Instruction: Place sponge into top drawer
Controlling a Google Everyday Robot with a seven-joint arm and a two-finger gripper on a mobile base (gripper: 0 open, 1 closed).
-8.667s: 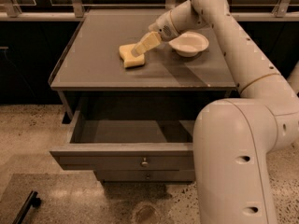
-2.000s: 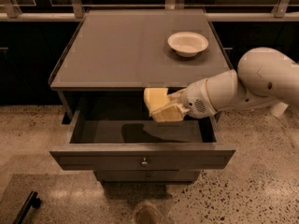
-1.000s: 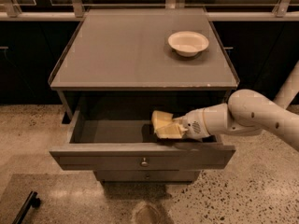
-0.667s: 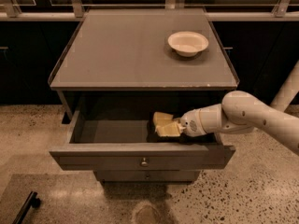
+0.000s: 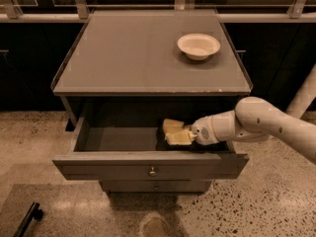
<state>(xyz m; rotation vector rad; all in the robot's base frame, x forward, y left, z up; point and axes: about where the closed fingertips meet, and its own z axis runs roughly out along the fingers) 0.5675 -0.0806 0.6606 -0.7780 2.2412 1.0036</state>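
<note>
The top drawer (image 5: 108,165) is pulled open below the grey cabinet top; its round metal knob (image 5: 152,171) faces me. The pale yellow sponge (image 5: 171,126) is inside the drawer at its right of middle, low near the drawer floor. My gripper (image 5: 180,138) reaches into the drawer from the right on the white arm (image 5: 256,120) and is opening around the sponge. The right end of the sponge is hidden behind the fingers.
A white bowl (image 5: 198,46) stands on the cabinet top (image 5: 138,58) at the back right. The lower drawer front (image 5: 155,185) is shut beneath the open one. A black object (image 5: 27,218) lies on the speckled floor at the lower left.
My gripper carried the sponge from the cabinet top over the front edge and down into the open drawer. Over the last second it sank slightly and barely moved.
</note>
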